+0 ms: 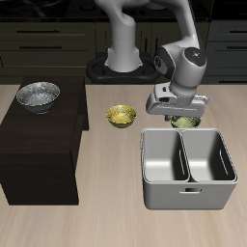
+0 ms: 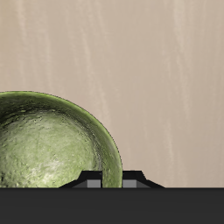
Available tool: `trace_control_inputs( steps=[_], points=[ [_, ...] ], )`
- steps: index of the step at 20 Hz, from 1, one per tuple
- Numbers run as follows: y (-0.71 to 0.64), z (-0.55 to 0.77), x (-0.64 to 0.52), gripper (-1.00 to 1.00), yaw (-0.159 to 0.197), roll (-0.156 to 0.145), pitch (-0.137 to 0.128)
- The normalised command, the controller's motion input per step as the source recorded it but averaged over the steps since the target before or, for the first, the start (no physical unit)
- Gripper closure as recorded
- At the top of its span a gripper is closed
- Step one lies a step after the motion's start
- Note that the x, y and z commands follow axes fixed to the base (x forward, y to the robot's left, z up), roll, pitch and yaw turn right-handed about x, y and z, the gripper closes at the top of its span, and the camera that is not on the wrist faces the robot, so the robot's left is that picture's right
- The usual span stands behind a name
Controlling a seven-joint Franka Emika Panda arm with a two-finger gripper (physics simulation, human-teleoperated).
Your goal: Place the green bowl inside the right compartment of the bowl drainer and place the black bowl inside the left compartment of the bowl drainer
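The green bowl (image 1: pixel 185 123) sits on the table just behind the bowl drainer (image 1: pixel 188 189), mostly hidden under my gripper (image 1: pixel 181 116). In the wrist view the green bowl (image 2: pixel 48 144) is close below, its rim running right up to my gripper (image 2: pixel 110 180), whose fingertips (image 2: pixel 88 180) barely show. The jaws look nearly closed, with the bowl's rim between them. The black bowl (image 1: pixel 38 96) rests on top of a dark cabinet (image 1: pixel 39 150), far from the gripper. Both compartments of the drainer hold nothing.
A yellow-gold bowl (image 1: pixel 121 117) stands on the table between the cabinet and the green bowl. The robot's base (image 1: pixel 123 63) is at the table's back. The drainer's back wall (image 1: pixel 183 132) lies just in front of the gripper.
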Motion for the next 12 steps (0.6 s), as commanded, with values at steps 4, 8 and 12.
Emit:
trace_control_inputs(
  steps=[4,8,12],
  points=[
    [-0.05,0.19,0.01,1.00,-0.001,-0.003,-0.035],
    [-0.12,0.35,0.07,1.00,0.006,-0.021,-0.037],
    [-0.12,0.43,0.10,1.00,0.001,-0.010,-0.053]
  ],
)
